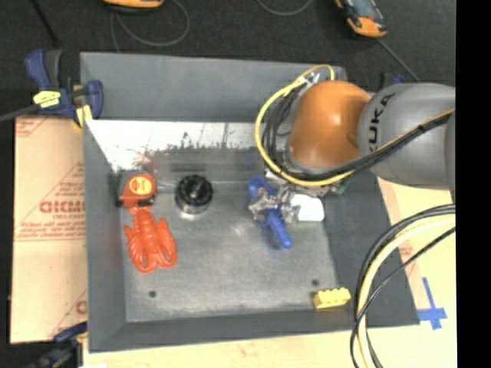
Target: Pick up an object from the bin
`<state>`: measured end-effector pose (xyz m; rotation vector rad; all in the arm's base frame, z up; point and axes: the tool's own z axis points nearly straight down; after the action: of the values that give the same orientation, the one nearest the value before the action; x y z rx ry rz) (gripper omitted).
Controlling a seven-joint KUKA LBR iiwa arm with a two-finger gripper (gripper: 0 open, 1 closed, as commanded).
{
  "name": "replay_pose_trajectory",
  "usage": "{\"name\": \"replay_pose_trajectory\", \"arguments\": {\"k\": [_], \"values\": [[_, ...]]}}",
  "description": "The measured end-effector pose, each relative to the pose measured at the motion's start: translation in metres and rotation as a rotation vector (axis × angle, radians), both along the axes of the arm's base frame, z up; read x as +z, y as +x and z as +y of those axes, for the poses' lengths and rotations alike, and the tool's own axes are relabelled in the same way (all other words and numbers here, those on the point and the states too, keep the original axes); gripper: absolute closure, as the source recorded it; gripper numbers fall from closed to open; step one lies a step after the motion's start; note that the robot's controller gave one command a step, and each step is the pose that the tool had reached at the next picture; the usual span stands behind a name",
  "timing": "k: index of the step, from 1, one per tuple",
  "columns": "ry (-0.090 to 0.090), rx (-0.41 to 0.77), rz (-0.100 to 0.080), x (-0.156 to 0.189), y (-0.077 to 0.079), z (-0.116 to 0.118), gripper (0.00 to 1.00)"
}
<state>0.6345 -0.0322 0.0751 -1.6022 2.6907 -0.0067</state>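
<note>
The hand (pixel 272 203), open or closed I could not tell, hung directly over a blue plastic piece (pixel 281 236) whose length ran out from beneath it.

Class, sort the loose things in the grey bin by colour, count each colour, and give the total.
Orange: 2, tape measure and toy lobster
Black: 1, round knob
Blue: 1, tool
White: 1, piece
Yellow: 1, brick
Total: 6
</note>
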Motion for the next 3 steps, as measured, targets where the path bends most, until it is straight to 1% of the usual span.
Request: {"name": "replay_pose_trajectory", "arguments": {"k": [1,2,3], "values": [[-0.001,0.007,0.013,0.049,-0.004,0.011,1.0],[-0.001,0.014,0.006,0.091,-0.001,0.03,1.0],[0.0,0.027,0.01,0.134,-0.003,0.02,1.0]]}}
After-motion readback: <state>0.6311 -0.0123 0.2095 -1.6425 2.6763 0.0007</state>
